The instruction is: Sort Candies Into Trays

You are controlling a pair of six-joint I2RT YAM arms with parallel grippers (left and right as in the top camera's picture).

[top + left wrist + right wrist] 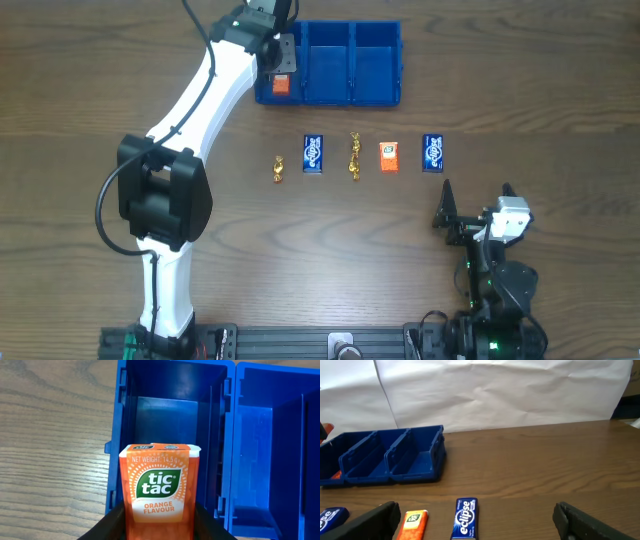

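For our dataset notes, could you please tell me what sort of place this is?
Probably a robotics lab bench: a wooden table with candies laid out in a neat row, a blue three-compartment tray, and a white sheet hung behind as a backdrop.

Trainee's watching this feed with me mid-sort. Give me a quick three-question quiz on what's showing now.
1. True or false: the right gripper is shut.
2. How many candies lie loose on the table?
3. The left gripper holds the orange box over which compartment of the blue tray, in the top view: A left, B middle, C right?
Key: 1 false, it is open and empty; 2 six; 3 A.
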